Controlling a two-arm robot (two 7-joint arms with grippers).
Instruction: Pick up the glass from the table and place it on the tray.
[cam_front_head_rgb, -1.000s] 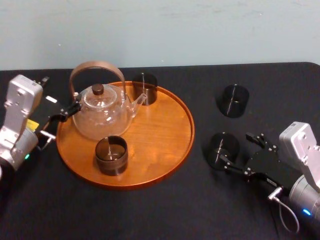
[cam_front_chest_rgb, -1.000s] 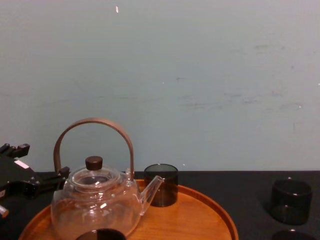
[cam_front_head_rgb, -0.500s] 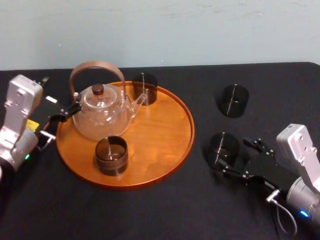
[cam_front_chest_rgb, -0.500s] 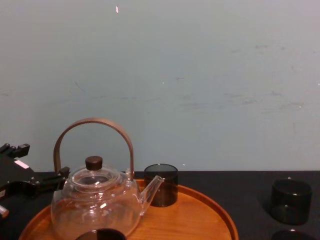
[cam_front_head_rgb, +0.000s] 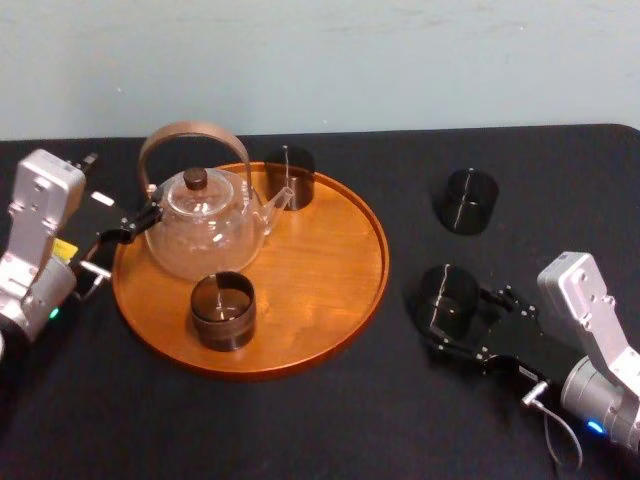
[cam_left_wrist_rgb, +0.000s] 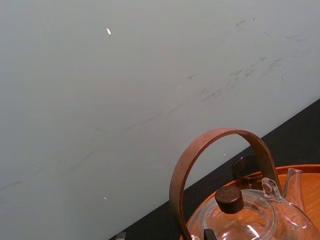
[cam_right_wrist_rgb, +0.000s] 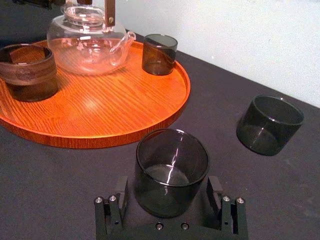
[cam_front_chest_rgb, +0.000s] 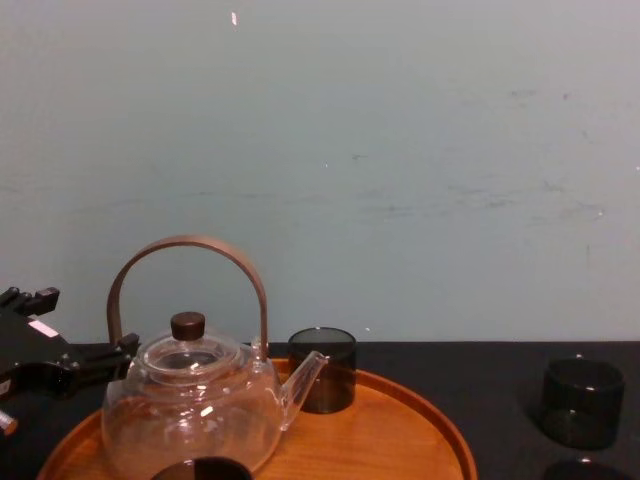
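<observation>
Right gripper (cam_front_head_rgb: 465, 322) is positioned at the smoky glass tumbler (cam_right_wrist_rgb: 171, 170). The tumbler stands upright on the black table (cam_front_head_rgb: 330, 420), at 3 o'clock off the wooden tray (cam_front_head_rgb: 383, 250) and clear of its rim. Jaws are spread, one finger on each side of the tumbler, not pressing it.

Judgement: grasp stage.

Recommended:
- Close squarely and gently, since the glass is probably slick.
- Lift above rim height.
- Carry toward 9 o'clock onto the bare tray floor, avoiding the glass teapot (cam_front_head_rgb: 205, 225) and banded cup (cam_front_head_rgb: 223, 310).

A second tumbler (cam_front_head_rgb: 466, 200) sits at 12 o'clock, well apart. Left gripper (cam_front_head_rgb: 135, 222) is parked at the tray's 9 o'clock
</observation>
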